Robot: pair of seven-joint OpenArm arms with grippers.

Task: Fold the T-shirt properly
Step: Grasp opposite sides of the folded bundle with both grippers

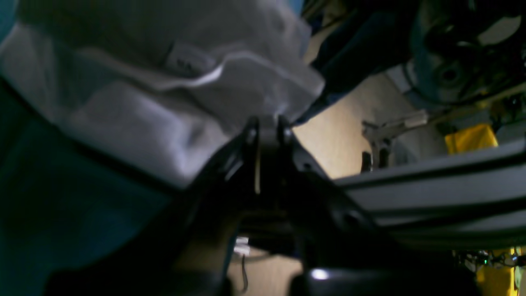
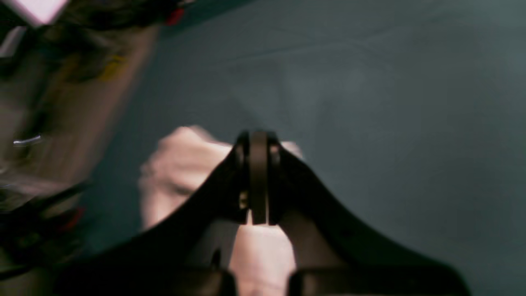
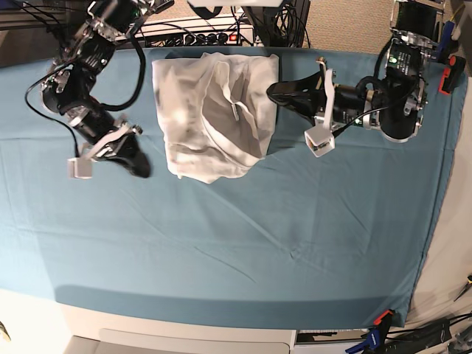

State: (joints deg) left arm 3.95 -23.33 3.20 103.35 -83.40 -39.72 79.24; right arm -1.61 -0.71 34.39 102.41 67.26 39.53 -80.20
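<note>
1. T-shirt (image 3: 214,118) – white, wrinkled, bunched into a rough partly folded heap at the far middle of the tabletop (image 3: 243,243), lying on the teal cloth (image 3: 310,221) that covers it.
2. Shirt's far edge sits near the back edge of the tabletop; near edge ends in a rounded, uneven fold. Layers overlap, a small tag or loop shows near the middle.
3. Left gripper (image 3: 274,93) – on the base view's right side, arm stretched sideways, tip just beside the shirt's right edge. Jaws pressed together. Left wrist view puts the tip (image 1: 268,123) right at the shirt's edge (image 1: 164,94); whether any fabric is pinched can't be told, too blurred and dark.
4. Right gripper (image 3: 139,167) – on the base view's left side, pointing down at the teal cloth, apart from the shirt's left edge. Jaws together, nothing seen between them.
5. Right wrist view: closed tip (image 2: 258,142) over teal cloth (image 2: 390,102), with a blurred pale patch behind and below the tip – can't tell what it is.
6. Behind the tabletop's far edge: a power strip (image 3: 195,31) and tangled cables. Clamps at the right edge and near right corner hold the cloth.
7. Both wrist views are motion-blurred; fine detail unreadable.
</note>
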